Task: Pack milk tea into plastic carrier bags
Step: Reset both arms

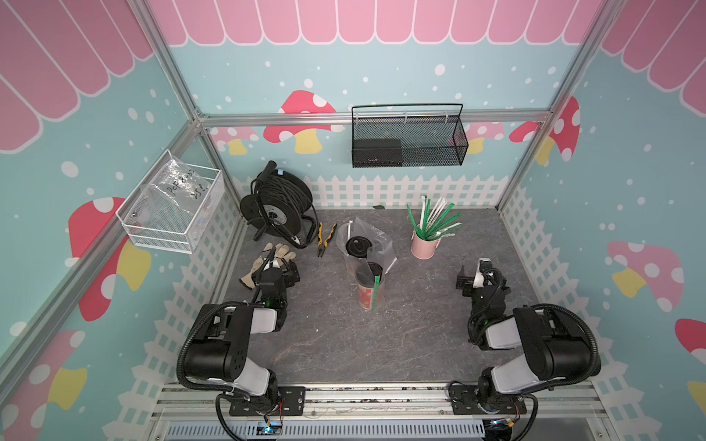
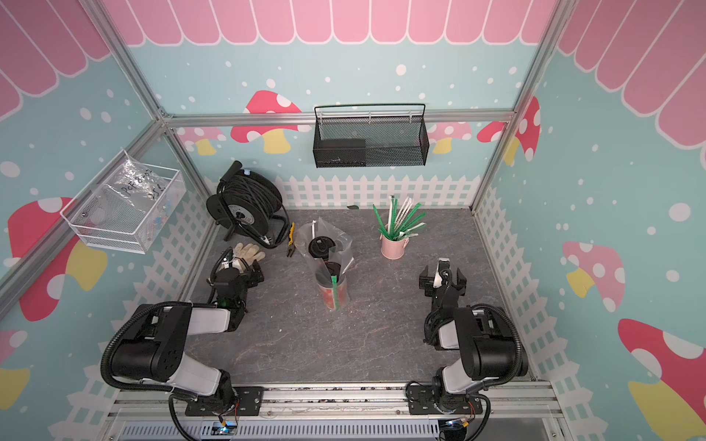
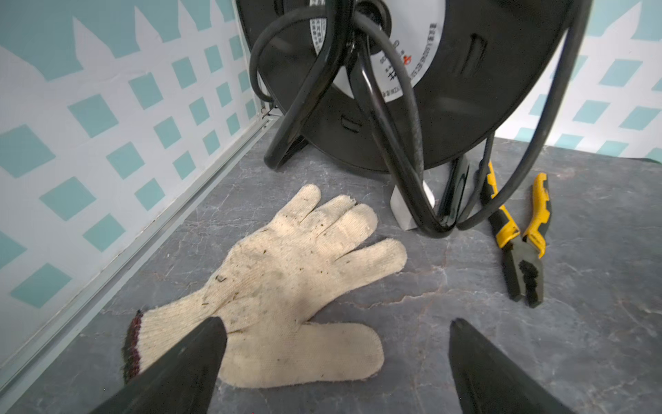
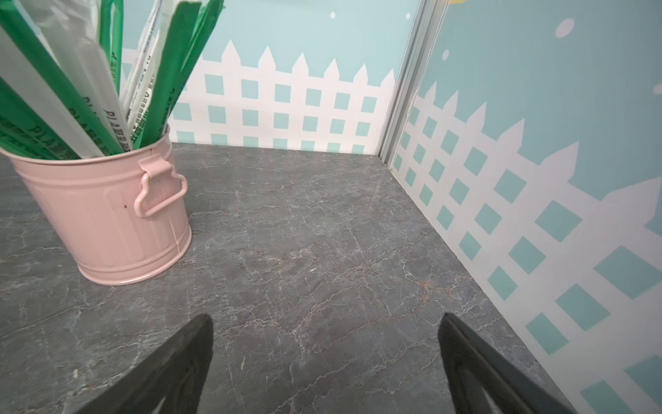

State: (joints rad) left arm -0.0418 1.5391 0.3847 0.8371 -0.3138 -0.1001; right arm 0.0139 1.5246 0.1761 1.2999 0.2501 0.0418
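Standing upright inside the crinkly clear plastic bag (image 1: 384,248) mid-worktop (image 1: 382,343) are the red cup (image 1: 366,296) and, behind it, the second cup (image 1: 358,245) showing its black lid. A green straw (image 1: 376,290) leans on the red one. The left hand (image 3: 336,329), spread and empty, hovers over a glove (image 3: 286,272) beside pliers (image 3: 523,251). The right hand (image 4: 326,322), spread and empty, is near the pink pot (image 4: 100,222).

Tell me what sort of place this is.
Probably a robot test cell dressed as a milk tea stall: an aluminium frame with printed awning-and-mushroom walls, a pink pot of wrapped straws, and two lidded cups in a clear bag.
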